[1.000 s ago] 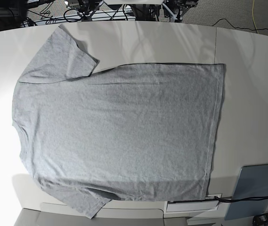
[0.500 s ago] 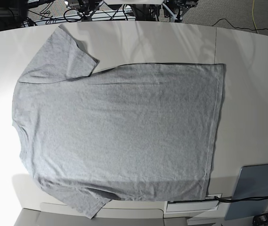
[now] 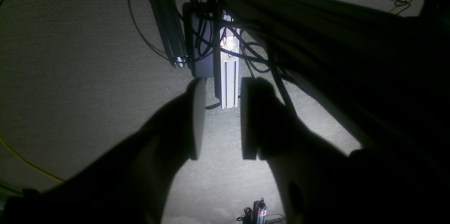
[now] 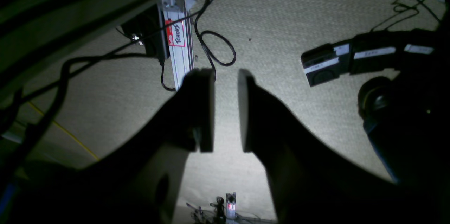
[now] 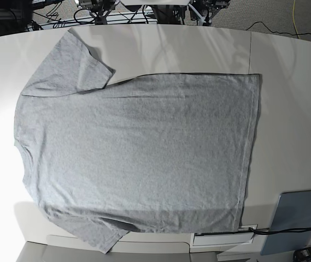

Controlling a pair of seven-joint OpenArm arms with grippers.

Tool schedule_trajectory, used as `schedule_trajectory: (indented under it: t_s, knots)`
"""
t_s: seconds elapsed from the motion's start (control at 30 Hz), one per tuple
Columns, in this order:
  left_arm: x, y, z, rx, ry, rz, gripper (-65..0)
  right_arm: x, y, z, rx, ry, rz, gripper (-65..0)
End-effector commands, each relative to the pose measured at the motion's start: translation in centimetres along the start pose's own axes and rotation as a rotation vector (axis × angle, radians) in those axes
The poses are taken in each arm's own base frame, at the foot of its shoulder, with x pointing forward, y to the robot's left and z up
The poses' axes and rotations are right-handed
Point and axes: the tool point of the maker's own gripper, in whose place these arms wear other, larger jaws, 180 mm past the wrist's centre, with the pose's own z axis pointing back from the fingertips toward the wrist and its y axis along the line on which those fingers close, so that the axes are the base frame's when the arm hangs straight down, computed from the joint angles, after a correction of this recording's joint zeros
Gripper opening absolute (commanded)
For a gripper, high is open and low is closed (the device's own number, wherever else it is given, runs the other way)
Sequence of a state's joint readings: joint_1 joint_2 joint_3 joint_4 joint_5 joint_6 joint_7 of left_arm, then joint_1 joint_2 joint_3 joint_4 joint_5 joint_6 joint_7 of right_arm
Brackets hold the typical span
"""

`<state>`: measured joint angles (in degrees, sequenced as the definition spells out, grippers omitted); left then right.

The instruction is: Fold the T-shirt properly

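T-shirt (image 5: 139, 153) flat on table (image 5: 286, 82), plain grey side up, nothing folded yet. Taking the shirt as landmark, left to right in base view: neck edge and both sleeves at its left end, one sleeve angling to the far table edge, the other hanging off the near edge; body across the middle; straight hem at its right end. Long axis runs left-right. Blue-grey panel (image 5: 300, 218) lies beyond the hem, toward the near right corner, apart from the cloth.

Both arms' gripper ends show at the top edge of base view. Both wrist cameras see only carpet, cables and frame legs, so both hang off the table.

Right gripper (image 4: 225, 109): fingers parted by a narrow gap, empty. Left gripper (image 3: 220, 118): fingers spread wider, empty.

Judgement: right arm serves the collar end, left arm the hem end. Which is nearer, cannot tell.
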<state>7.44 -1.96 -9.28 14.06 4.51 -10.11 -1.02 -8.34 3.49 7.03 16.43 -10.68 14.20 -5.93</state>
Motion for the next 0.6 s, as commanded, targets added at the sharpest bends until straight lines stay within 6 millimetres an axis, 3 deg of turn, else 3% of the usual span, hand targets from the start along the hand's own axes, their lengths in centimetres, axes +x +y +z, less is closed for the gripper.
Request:
schedule_trajectory:
  t_s: [0.0,0.33,0.57]
  knots:
    - [-1.2,0.0,0.2,-0.004,0.021,-0.001,-46.5,-1.1,-0.7,0.2,-0.010,0.023,0.005,-52.4]
    - [-4.8,0.9,2.3,0.026,0.043,-0.027,-46.5,-6.9,-4.0,2.7,-0.071,0.061,0.057,-52.4]
    - [-5.9,1.8,6.4,-0.013,-0.024,-0.036,-46.5,-9.0,-6.0,7.0,-0.078,0.025,0.074,-52.4]
